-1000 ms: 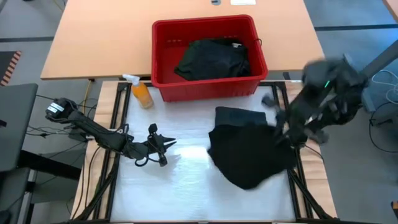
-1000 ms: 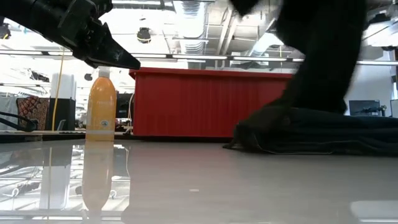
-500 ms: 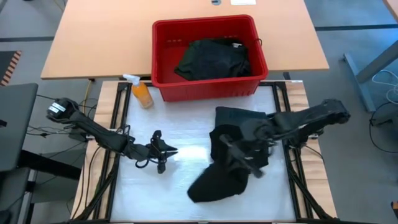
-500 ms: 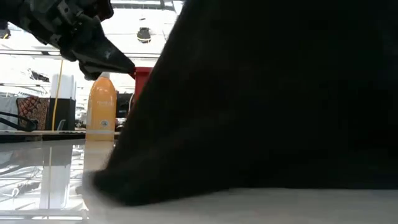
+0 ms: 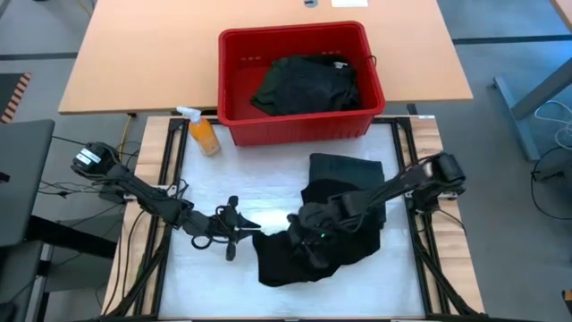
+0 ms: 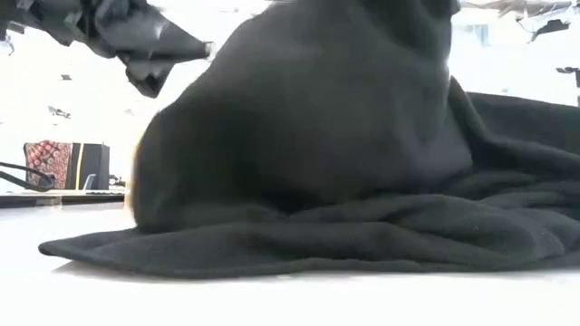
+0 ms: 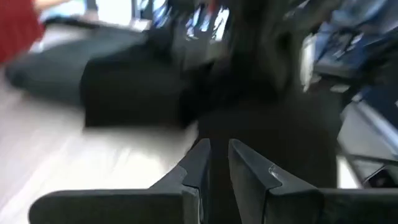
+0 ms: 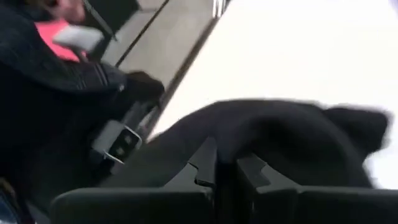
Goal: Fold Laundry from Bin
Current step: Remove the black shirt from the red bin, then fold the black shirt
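Red bin (image 5: 234, 45), top centre, holding dark laundry (image 5: 307, 83). Right gripper (image 5: 308, 234) clamped on garment (image 5: 295, 264), dragged further left than before; left gripper (image 5: 239, 225) nearly closed, empty.

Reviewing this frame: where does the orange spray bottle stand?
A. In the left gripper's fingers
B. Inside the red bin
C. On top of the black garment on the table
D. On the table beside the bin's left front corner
D. In the high view the orange spray bottle stands on the table just outside the left front corner of the bin, apart from the left gripper.
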You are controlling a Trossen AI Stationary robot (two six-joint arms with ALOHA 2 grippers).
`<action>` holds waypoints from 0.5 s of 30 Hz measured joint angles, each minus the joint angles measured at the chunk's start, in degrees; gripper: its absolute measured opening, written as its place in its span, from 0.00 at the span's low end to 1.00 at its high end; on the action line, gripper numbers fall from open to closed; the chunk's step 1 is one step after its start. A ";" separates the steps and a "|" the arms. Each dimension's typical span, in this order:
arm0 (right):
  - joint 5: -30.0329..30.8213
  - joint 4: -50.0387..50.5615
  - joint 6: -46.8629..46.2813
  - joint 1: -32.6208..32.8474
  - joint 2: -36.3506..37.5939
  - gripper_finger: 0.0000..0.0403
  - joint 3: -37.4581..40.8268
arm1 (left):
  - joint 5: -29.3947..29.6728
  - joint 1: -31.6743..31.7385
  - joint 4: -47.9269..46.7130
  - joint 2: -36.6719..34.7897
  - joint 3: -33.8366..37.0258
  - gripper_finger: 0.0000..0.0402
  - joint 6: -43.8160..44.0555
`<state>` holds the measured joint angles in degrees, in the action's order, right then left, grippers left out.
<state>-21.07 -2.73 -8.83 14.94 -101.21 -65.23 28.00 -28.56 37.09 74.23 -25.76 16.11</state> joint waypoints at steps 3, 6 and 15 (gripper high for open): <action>0.01 0.11 1.04 0.52 -3.21 0.15 0.17 | -2.20 -0.06 6.81 2.45 -0.05 0.12 -4.58; 0.05 0.76 1.15 0.76 -2.95 0.21 0.06 | -2.33 -0.04 7.83 5.61 -1.86 0.17 -3.59; 0.73 9.91 4.60 1.16 2.98 0.37 -0.01 | -0.10 1.11 7.01 20.59 -11.07 0.41 -6.16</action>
<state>-20.33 7.19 -4.23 16.10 -98.22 -65.24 27.90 -27.46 44.09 94.82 -36.83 9.95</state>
